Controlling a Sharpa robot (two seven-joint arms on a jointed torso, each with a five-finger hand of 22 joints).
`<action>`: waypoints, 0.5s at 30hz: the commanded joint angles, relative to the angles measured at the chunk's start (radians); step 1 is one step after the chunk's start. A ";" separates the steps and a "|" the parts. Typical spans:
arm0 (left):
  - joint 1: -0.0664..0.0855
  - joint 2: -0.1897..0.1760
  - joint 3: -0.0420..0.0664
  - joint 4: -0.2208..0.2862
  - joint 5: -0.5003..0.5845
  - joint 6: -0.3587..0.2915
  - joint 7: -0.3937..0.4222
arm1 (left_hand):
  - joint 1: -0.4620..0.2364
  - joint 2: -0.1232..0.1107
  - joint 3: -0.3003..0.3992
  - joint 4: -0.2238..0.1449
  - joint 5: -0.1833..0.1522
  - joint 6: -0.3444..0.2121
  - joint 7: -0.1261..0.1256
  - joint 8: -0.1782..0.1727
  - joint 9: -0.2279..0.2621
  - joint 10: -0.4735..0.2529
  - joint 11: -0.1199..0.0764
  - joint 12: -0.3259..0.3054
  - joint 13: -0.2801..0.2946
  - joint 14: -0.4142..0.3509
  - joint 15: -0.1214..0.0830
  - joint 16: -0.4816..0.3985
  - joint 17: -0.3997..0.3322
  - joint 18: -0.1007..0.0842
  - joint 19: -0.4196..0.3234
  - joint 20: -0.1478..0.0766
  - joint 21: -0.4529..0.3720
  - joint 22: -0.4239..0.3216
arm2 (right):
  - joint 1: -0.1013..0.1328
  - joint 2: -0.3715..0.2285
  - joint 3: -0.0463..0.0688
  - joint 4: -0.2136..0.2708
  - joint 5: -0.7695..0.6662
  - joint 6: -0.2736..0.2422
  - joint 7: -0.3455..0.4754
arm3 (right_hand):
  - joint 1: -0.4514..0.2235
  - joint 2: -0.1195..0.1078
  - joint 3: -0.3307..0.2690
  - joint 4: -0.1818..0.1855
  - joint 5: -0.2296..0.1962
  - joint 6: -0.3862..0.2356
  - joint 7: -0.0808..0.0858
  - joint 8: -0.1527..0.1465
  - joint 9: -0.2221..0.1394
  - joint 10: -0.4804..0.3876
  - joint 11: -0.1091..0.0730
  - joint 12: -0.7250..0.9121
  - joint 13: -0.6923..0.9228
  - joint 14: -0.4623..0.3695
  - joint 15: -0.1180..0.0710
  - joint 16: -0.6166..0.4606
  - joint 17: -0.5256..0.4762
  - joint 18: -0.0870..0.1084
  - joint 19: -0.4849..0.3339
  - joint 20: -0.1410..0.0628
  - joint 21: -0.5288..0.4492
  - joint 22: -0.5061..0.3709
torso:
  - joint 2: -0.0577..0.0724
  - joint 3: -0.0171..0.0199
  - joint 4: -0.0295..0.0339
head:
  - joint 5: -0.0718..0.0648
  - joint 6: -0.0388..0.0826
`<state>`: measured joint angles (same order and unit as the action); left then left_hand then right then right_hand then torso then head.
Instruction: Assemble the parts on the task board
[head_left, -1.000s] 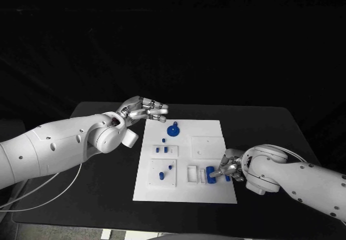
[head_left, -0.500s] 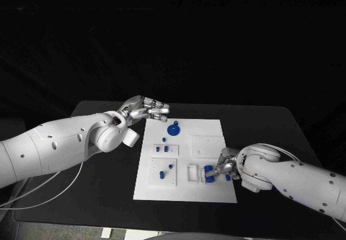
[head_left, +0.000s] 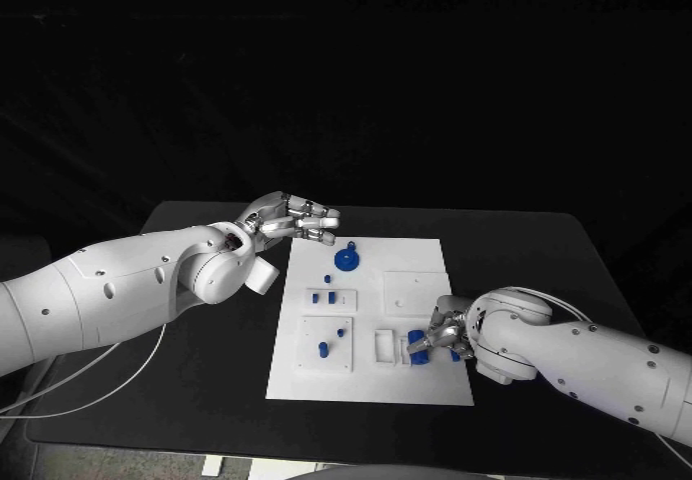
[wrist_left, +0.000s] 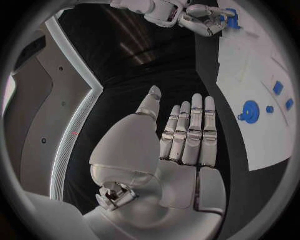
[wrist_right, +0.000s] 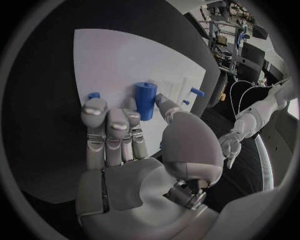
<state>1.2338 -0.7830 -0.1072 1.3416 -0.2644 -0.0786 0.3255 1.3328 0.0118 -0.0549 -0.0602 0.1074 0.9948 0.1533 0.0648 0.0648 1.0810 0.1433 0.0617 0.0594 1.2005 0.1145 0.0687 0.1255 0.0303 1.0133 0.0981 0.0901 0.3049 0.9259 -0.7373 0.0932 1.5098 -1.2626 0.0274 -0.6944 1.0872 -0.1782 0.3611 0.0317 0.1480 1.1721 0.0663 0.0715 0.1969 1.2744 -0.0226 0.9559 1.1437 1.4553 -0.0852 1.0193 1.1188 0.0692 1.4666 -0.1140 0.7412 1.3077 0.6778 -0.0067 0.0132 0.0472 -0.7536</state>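
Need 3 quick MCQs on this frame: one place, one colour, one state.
1. Where is the right hand?
A. off the table
B. over the task board's near right part
C. at its far left corner

2. Colour of the cylinder at that hand's fingertips?
A. blue
B. grey
C. red

3. The left hand is:
A. holding a part
B. open, holding nothing
C. pressing the board

Key: 1 B, head view shows it there. 2 A, right wrist view shows it blue. 3 B, left wrist view shows fingers extended, nothing in them.
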 joint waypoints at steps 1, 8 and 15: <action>0.000 0.002 0.001 0.000 0.005 0.023 -0.004 | -0.009 -0.001 -0.001 0.006 -0.004 -0.007 0.003 0.000 0.000 -0.008 0.000 -0.002 0.001 -0.008 -0.002 -0.003 0.002 0.017 0.008 -0.002 0.001 -0.001 | -0.018 0.013 -0.014 -0.011 0.008 0.033 -0.035 | 0.008 0.017 0.007 -0.016 0.046 -0.002 -0.004 -0.008 -0.082 -0.002 -0.005 -0.005 -0.003 0.006 -0.003 -0.005 -0.002 -0.001 0.054 0.004 -0.004 0.075 | 0.000 0.0010 -0.0004 | 0.002 0.001; 0.000 0.003 0.000 -0.002 0.003 0.026 -0.010 | -0.009 -0.002 -0.001 0.007 -0.003 -0.009 0.004 0.000 0.000 -0.010 0.000 -0.002 0.001 -0.007 -0.002 -0.003 0.002 0.017 0.008 -0.002 0.004 -0.009 | -0.021 0.031 -0.017 -0.038 0.006 0.024 -0.034 | -0.024 0.024 0.020 -0.066 0.088 -0.028 0.004 -0.008 -0.096 -0.026 -0.001 -0.053 -0.042 0.003 -0.001 -0.012 -0.006 0.000 0.053 0.005 -0.019 0.080 | 0.001 0.0020 -0.0004 | 0.003 0.003; 0.000 0.004 0.000 -0.003 -0.001 0.030 -0.015 | -0.008 -0.003 -0.001 0.007 -0.003 -0.012 0.004 0.000 0.000 -0.011 0.001 -0.002 0.001 -0.008 -0.002 -0.003 0.002 0.017 0.008 -0.002 0.006 -0.011 | -0.024 0.042 -0.024 -0.058 0.009 0.015 -0.033 | -0.023 0.011 0.025 -0.082 0.147 -0.063 0.016 -0.008 -0.108 -0.053 0.006 -0.093 -0.079 -0.005 0.003 -0.028 -0.016 0.004 0.049 0.010 -0.042 0.076 | 0.001 0.0020 -0.0007 | 0.003 0.002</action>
<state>1.2338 -0.7816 -0.1074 1.3379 -0.2652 -0.0682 0.3112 1.3328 0.0119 -0.0549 -0.0602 0.1074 0.9911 0.1570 0.0648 0.0648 1.0774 0.1469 0.0617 0.0594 1.2005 0.1145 0.0687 0.1261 0.0303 1.0133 0.0981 0.0901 0.2945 0.9261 -0.7040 0.0881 1.4659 -1.2572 0.0212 -0.6909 1.0603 -0.1635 0.3660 -0.0281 0.2900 1.1463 0.0901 0.0699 0.7149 1.2369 -0.0054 0.8650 1.0673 1.4506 -0.0801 0.9946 1.1041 0.0529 1.4665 -0.1140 0.7030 1.3076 0.6788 -0.0048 0.0130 0.0507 -0.7510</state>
